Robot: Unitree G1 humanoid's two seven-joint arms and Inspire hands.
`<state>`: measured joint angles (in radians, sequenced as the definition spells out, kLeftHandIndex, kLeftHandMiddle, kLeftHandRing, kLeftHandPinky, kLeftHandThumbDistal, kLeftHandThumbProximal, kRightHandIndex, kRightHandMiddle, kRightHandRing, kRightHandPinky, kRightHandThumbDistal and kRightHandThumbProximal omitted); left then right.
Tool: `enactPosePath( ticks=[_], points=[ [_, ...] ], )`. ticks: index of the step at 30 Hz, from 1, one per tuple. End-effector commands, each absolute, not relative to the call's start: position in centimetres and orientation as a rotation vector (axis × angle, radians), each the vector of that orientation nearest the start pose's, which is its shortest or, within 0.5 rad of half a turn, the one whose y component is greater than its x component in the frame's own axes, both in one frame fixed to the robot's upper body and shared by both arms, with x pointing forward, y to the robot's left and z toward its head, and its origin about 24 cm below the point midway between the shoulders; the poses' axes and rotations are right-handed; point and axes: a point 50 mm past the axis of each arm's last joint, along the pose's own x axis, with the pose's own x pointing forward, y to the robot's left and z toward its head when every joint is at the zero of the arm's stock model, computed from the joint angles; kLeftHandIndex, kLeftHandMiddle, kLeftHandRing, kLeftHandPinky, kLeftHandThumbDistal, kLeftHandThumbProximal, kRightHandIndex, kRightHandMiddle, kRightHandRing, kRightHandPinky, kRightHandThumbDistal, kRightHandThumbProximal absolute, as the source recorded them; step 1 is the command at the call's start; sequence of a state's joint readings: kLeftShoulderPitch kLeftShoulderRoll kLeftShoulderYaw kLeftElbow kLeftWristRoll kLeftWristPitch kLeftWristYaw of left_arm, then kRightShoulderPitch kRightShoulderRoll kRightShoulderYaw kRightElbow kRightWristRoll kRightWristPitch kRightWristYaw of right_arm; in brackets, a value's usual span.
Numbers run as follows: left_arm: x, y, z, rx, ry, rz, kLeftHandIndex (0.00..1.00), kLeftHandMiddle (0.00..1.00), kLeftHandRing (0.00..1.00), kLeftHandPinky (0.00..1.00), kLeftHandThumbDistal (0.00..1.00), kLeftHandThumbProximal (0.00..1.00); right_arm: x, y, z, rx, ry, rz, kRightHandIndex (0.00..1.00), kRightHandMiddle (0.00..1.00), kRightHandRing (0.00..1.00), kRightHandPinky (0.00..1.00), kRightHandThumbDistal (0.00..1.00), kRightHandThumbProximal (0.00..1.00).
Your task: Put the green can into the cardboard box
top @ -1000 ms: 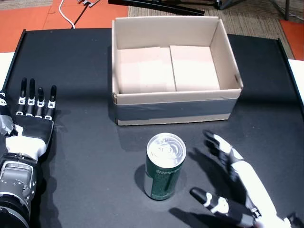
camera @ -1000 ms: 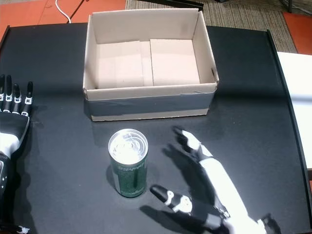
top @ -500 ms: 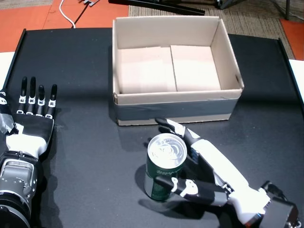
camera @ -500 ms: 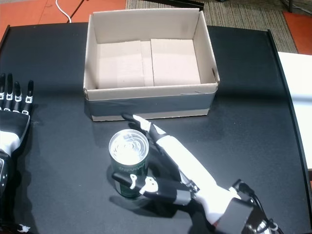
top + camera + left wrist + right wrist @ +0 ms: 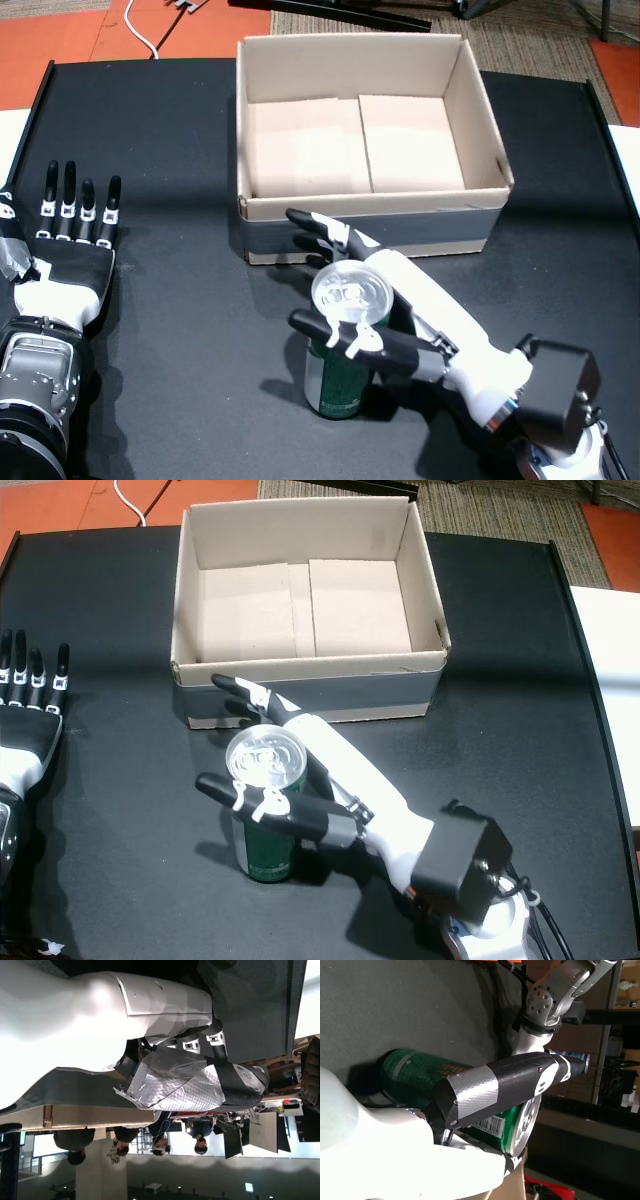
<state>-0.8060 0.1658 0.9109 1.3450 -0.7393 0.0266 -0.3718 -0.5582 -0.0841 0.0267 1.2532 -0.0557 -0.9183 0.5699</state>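
Note:
The green can (image 5: 338,385) (image 5: 262,852) stands slightly tipped on the black table, just in front of the cardboard box (image 5: 370,206) (image 5: 310,664), whose top is open. My right hand (image 5: 405,292) (image 5: 325,770) wraps around the can from the right: the thumb crosses its near side and the straight fingers reach past its far side towards the box wall. The right wrist view shows the thumb (image 5: 500,1085) lying against the can (image 5: 415,1072). The fingers are not curled. My left hand (image 5: 65,250) (image 5: 25,730) hovers open at the table's left edge, holding nothing.
The black table (image 5: 170,130) has raised rims on its left and right. Orange floor and a white cable (image 5: 140,30) lie beyond its far edge. Several people stand far off in the room in the left wrist view (image 5: 160,1142).
My right hand has moved left from beside the can, and its thumb and fingers now sit on either side of it. The can has tipped a little towards the box; the box and the left hand have not moved.

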Motion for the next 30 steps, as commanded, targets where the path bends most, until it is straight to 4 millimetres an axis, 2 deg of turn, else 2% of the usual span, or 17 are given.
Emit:
enactPosePath(
  ticks=[1,5,8,10,14,17,18,20,21,22,23,24,25,26,27,29,30],
  points=[
    [34.0,21.1,-0.8,-1.332,0.143,0.303,0.55,0.31,0.45,0.68,0.61,0.78,29.9,-11.0,-0.1,-0.197,-0.115,0.759,0.89,0.94,0.96,0.99,1.0,0.66],
    [33.9,21.2,-0.9,-1.339,0.139,0.301,0.55,0.33,0.45,0.69,0.61,0.78,29.7,-11.1,-0.7,-0.183,-0.054,0.791,0.83,0.87,0.9,0.93,1.0,0.68],
    [34.0,21.2,-0.8,-1.336,0.142,0.305,0.54,0.3,0.44,0.68,0.6,0.8,29.6,-11.4,-1.0,-0.182,-0.022,0.825,0.8,0.83,0.88,0.89,1.0,0.68],
    [34.0,21.2,-0.8,-1.333,0.144,0.306,0.53,0.29,0.43,0.69,0.62,0.81,29.5,-11.8,-1.2,-0.196,-0.004,0.845,0.77,0.79,0.84,0.87,1.0,0.65],
    [34.0,21.2,-0.8,-1.33,0.142,0.308,0.52,0.32,0.46,0.72,0.62,0.8,29.2,-12.8,-1.5,-0.21,0.049,0.9,0.76,0.78,0.82,0.84,1.0,0.59],
    [34.0,21.2,-0.8,-1.329,0.144,0.319,0.51,0.32,0.46,0.7,0.61,0.82,29.2,-13.7,-1.6,-0.243,0.071,0.915,0.72,0.73,0.77,0.81,1.0,0.5],
    [34.0,21.2,-0.8,-1.332,0.144,0.32,0.51,0.32,0.46,0.7,0.61,0.81,29.2,-13.9,-1.6,-0.264,0.074,0.915,0.7,0.7,0.74,0.8,1.0,0.49],
    [34.0,21.3,-0.8,-1.336,0.141,0.318,0.52,0.34,0.5,0.73,0.6,0.82,29.2,-14.3,-1.5,-0.295,0.071,0.91,0.64,0.65,0.68,0.74,1.0,0.47],
    [34.0,21.3,-0.8,-1.337,0.139,0.317,0.52,0.33,0.51,0.74,0.61,0.81,29.3,-14.3,-1.5,-0.295,0.071,0.895,0.57,0.58,0.6,0.66,1.0,0.4],
    [33.9,21.3,-0.8,-1.335,0.137,0.315,0.52,0.33,0.51,0.74,0.62,0.81,29.4,-14.3,-1.5,-0.28,0.07,0.873,0.47,0.48,0.5,0.53,0.94,0.35],
    [33.9,21.3,-0.9,-1.331,0.136,0.313,0.52,0.32,0.5,0.74,0.63,0.82,29.4,-14.2,-1.5,-0.272,0.058,0.848,0.34,0.37,0.39,0.41,0.64,0.24],
    [33.9,21.3,-0.9,-1.327,0.135,0.312,0.52,0.32,0.5,0.74,0.63,0.82,29.4,-14.0,-1.5,-0.265,0.044,0.824,0.25,0.29,0.31,0.34,0.38,0.11],
    [33.9,21.3,-0.9,-1.325,0.135,0.311,0.52,0.31,0.49,0.72,0.64,0.82,29.3,-13.8,-1.5,-0.256,0.024,0.799,0.14,0.19,0.22,0.27,0.18,0.12],
    [33.9,21.3,-0.9,-1.326,0.133,0.31,0.52,0.32,0.5,0.72,0.65,0.83,29.3,-13.5,-1.4,-0.232,0.004,0.775,0.05,0.1,0.15,0.2,0.07,0.3],
    [33.9,21.3,-0.9,-1.328,0.131,0.308,0.53,0.33,0.51,0.72,0.64,0.84,29.2,-13.3,-1.4,-0.215,-0.017,0.758,0.01,0.07,0.12,0.17,0.01,0.41],
    [33.9,21.3,-0.9,-1.335,0.129,0.305,0.53,0.33,0.52,0.73,0.66,0.84,29.1,-12.8,-1.2,-0.18,-0.058,0.736,0.0,0.06,0.1,0.15,0.0,0.62],
    [33.9,21.3,-0.9,-1.336,0.128,0.304,0.53,0.33,0.52,0.72,0.64,0.85,29.1,-12.6,-1.1,-0.16,-0.067,0.73,0.0,0.07,0.1,0.15,0.0,0.68]
  ],
)
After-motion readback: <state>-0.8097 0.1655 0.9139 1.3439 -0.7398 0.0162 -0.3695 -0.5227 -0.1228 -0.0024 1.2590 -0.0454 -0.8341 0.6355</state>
